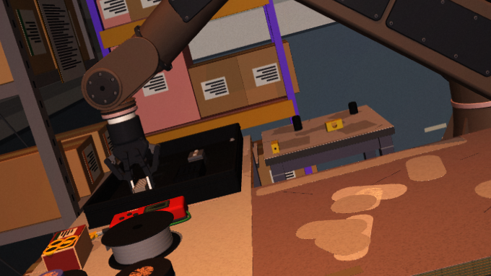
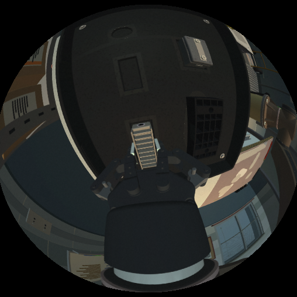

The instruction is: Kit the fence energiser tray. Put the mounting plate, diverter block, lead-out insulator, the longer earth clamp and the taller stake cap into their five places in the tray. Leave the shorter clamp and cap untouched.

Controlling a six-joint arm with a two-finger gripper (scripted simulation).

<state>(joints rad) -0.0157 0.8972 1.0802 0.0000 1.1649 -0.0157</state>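
The ribbed cream lead-out insulator (image 2: 143, 146) is held upright between the fingers of my gripper (image 2: 145, 158). Its foot is in a small rectangular pocket at the near side of the black tray (image 1: 169, 169). In the tray, the grey diverter block (image 2: 196, 52) sits in its far pocket and the black gridded mounting plate (image 2: 207, 125) lies in the large pocket. A rectangular pocket (image 2: 130, 73) and a round one (image 2: 122, 32) are empty. Two black stake caps (image 1: 297, 123) (image 1: 352, 107) and two yellow clamps (image 1: 334, 125) (image 1: 275, 147) stand on the side bench.
Shelving with labelled cartons (image 1: 234, 83) stands behind the tray. A red device (image 1: 151, 211), a wire spool (image 1: 139, 236) and a small box (image 1: 65, 245) lie in front of the tray. The brown worktop (image 1: 361, 216) spreads to the right.
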